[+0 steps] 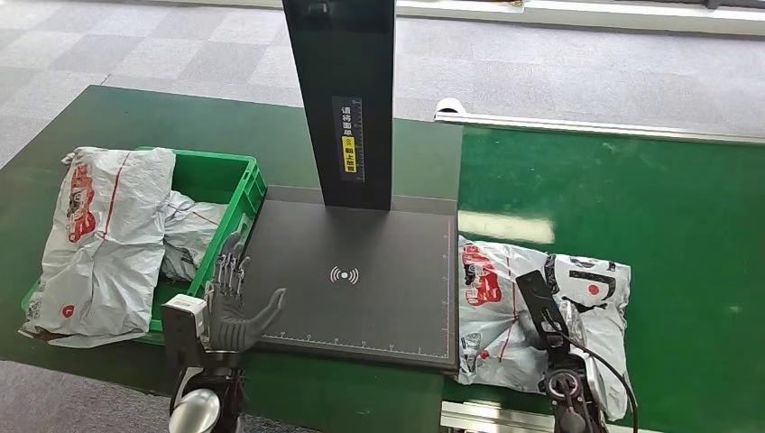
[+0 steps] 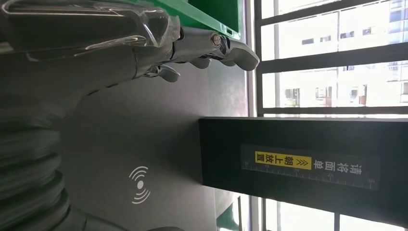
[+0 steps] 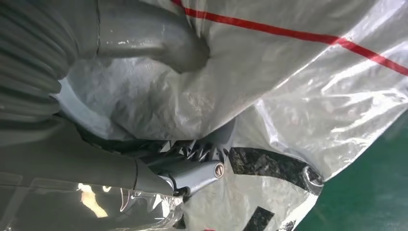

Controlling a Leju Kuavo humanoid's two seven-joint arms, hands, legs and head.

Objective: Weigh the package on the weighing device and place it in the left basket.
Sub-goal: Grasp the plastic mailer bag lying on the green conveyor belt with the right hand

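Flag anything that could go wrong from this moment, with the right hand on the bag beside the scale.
1. The right hand presses into loose plastic of the grey package; the film may slip through its fingers when lifted.
2. The scale's black post stands close; a swinging package could hit it.
3. The green basket already holds bulging packages, so another may slide off.

Left hand (image 2: 144, 53) above dark scale plate (image 2: 159, 139)

Crinkly glossy plastic package (image 1: 541, 316), matt black scale platform (image 1: 361, 280), green plastic basket (image 1: 239, 194), smooth green tbl cover (image 1: 631, 207)
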